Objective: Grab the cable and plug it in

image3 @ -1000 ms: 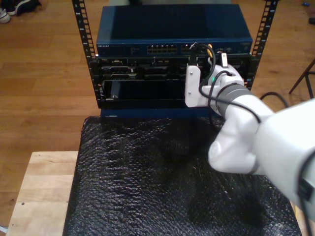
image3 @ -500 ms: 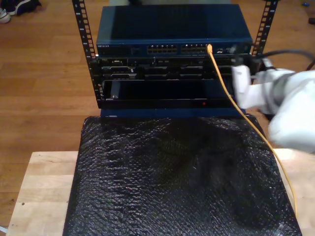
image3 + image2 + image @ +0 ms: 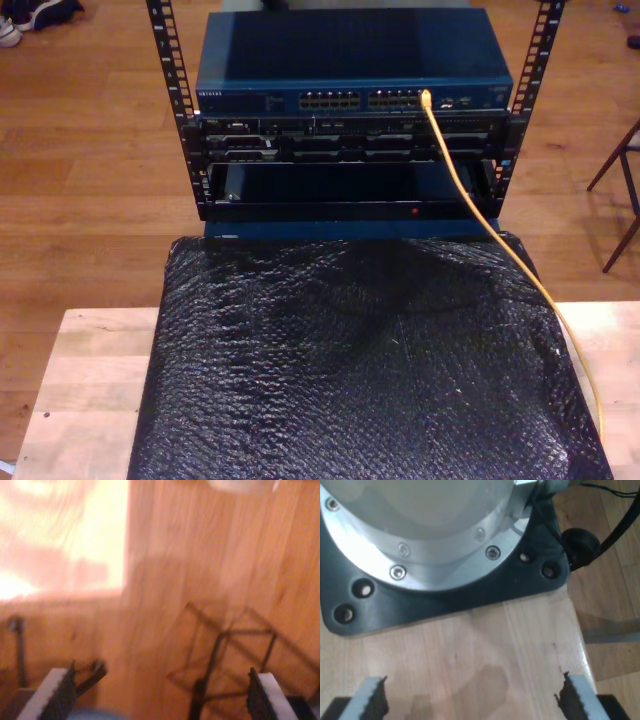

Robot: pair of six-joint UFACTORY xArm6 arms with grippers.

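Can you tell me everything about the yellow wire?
The cable is long, thin and yellow-orange, smooth like plastic. One end sits in a port on the front of the blue network switch, at the end of the row of ports nearer the exterior view's right. From there it slopes down past the rack's lower units, crosses the edge of the black bubble-wrap mat, and runs down toward the exterior view's lower right. No gripper touches it.

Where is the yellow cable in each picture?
Exterior view: the cable is plugged into the blue switch and trails down the exterior view's right, over the black mat.
First wrist view: I see a pale tabletop and a black base plate here instead.
Second wrist view: I see blurry wooden floor here instead.
Shared landmark: the wooden floor.
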